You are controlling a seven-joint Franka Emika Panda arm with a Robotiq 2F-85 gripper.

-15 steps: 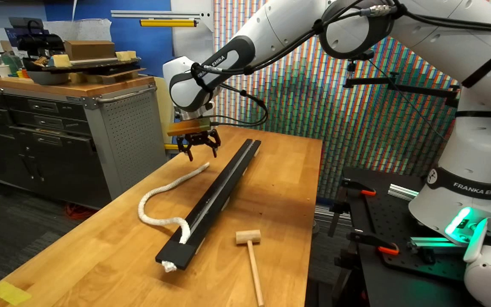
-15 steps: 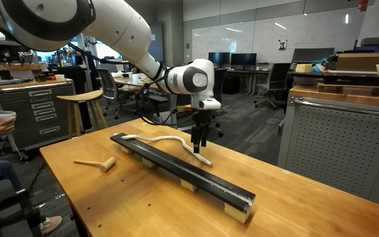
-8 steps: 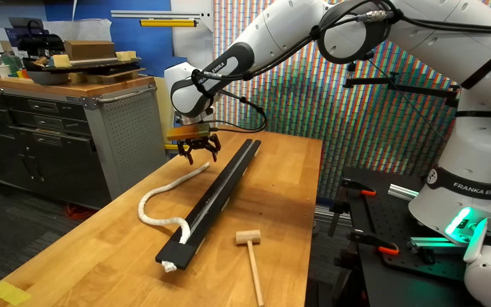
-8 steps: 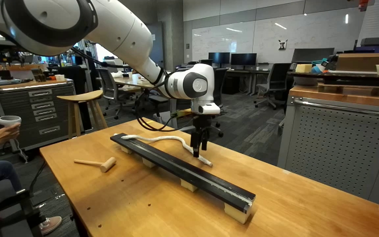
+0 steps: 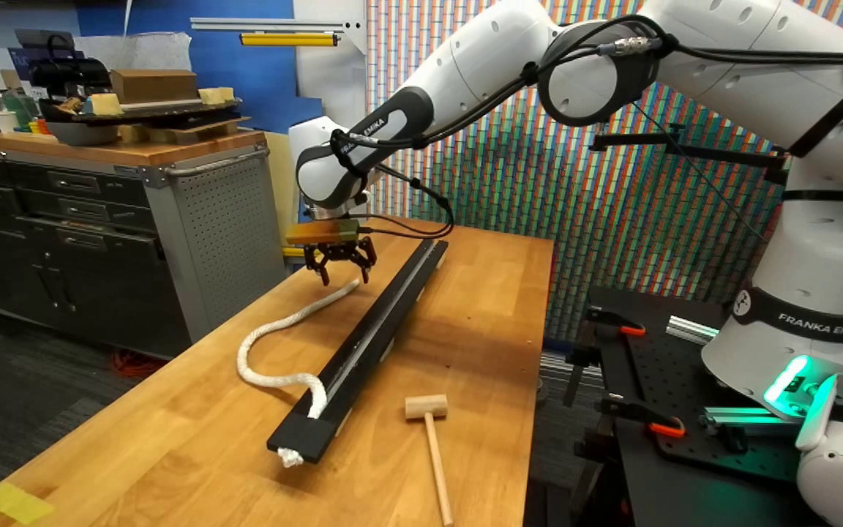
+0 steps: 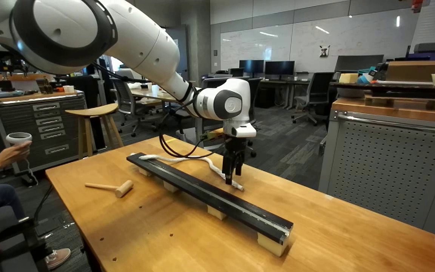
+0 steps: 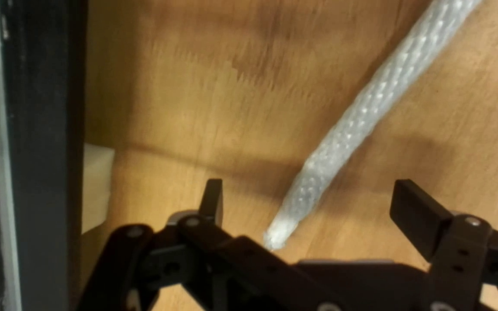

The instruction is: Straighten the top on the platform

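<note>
Gripper (image 5: pixel 345 281) lower, cord (image 5: pixel 279 381) partly in grooved bar (image 5: pixel 379 333)

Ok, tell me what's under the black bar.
Four pale blocks show beneath the black bar in an exterior view, holding it off the wooden tabletop. The bar covers the blocks' tops; whether anything else lies deeper underneath cannot be seen.

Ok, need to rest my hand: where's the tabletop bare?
Bare: tabletop past the mallet's head, between the black bar and the robot-side edge; also between the bar's roped end and the yellow tape. Crowded: the bar's other side, with white rope under the open pincer.
</note>
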